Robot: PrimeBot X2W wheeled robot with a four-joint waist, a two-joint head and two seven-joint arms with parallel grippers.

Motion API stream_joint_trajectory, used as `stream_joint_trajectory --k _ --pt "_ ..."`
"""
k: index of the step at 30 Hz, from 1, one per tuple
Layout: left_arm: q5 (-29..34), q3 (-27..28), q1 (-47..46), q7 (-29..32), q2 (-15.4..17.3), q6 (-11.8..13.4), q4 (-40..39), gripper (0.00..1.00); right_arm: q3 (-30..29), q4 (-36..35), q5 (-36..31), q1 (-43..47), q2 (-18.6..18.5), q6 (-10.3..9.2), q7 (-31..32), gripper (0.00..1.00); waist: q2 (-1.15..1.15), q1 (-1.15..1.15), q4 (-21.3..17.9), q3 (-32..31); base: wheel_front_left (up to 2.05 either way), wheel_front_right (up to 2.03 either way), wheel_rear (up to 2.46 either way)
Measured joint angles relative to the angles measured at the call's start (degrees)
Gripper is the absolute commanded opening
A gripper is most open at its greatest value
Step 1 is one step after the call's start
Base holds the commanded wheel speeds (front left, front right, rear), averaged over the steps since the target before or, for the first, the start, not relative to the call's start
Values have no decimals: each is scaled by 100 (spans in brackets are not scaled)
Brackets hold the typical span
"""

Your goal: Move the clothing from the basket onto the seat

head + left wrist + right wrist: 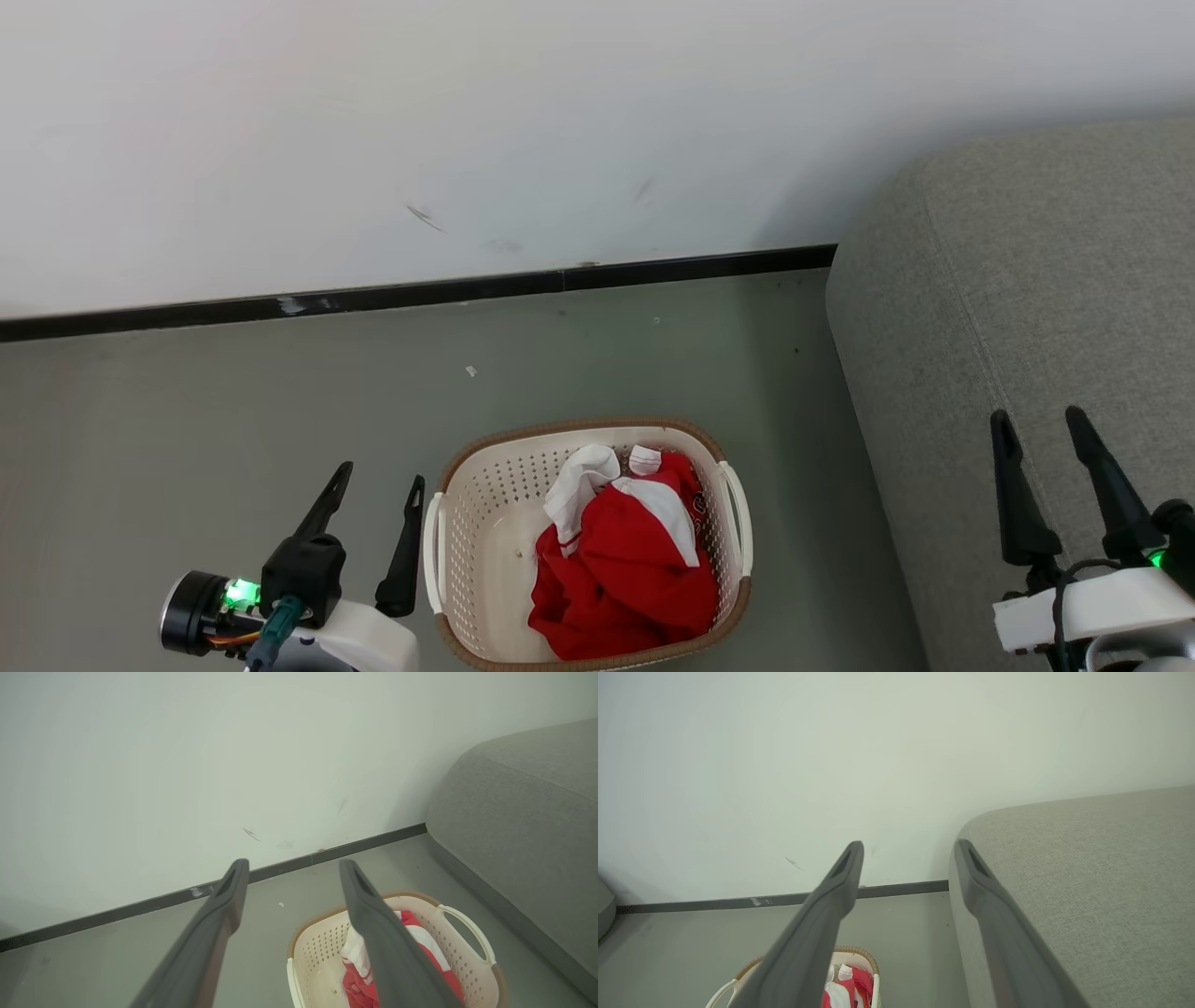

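The red and white clothing lies bunched in the right half of the cream basket on the floor. My left gripper hovers open just left of the basket, holding nothing. Over the grey seat at the right, my right gripper stands open and empty. In the left wrist view the basket and clothing sit below my open left gripper. The right wrist view has my open right gripper above the seat's edge, with the basket and clothing low down.
A white wall with a dark baseboard runs behind the basket. Grey floor spreads left of and beyond the basket. The seat's side stands close to the basket's right handle.
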Motion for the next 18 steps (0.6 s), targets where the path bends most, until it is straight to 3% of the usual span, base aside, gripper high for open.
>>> stream_joint_trajectory --k 5,18 --pt "137 -156 -230 52 -1 -138 259 100 -104 -219 1 -136 -1 0 -2 100 0 0 -87 231 0 0 0" --pt "404 -381 -897 93 15 -198 838 100 -144 -603 172 -595 -1 0 -42 100 0 0 -383 963 0 0 0"
